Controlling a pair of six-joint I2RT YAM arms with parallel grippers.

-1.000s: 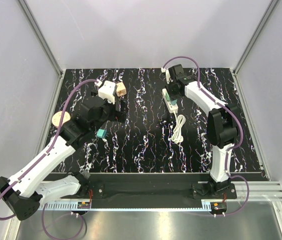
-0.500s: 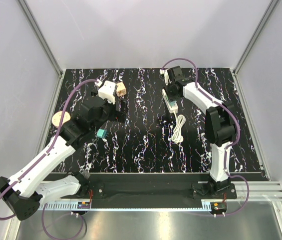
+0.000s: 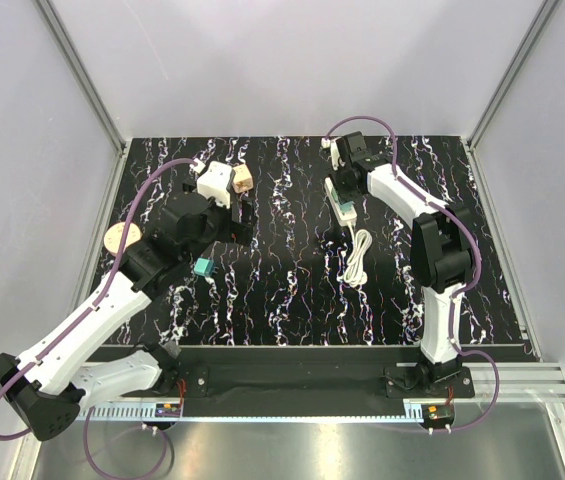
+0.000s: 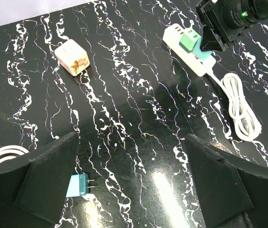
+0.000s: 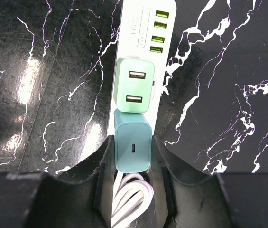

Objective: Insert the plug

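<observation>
A light-green plug (image 5: 134, 85) with two USB ports stands on the white power strip (image 5: 145, 28). Directly in front of it and touching it is a darker teal-green plug (image 5: 132, 147) with one small port. My right gripper (image 5: 132, 142) is shut on that plug's sides, over the strip. How deep the held plug sits I cannot tell. From above, the right gripper (image 3: 340, 183) covers the far end of the strip (image 3: 346, 210). My left gripper (image 4: 131, 142) hangs open over bare table, its fingers far apart, at the left (image 3: 234, 225).
The strip's coiled white cord (image 3: 359, 258) lies near its front end. A teal block with two prongs (image 4: 78, 185) rests beside my left finger. A white adapter with an orange print (image 4: 72, 57) lies further back, and a round wooden disc (image 3: 120, 237) is near the left wall.
The right arm shifted slightly over the strip's far end and then held still. The left arm has not moved.
</observation>
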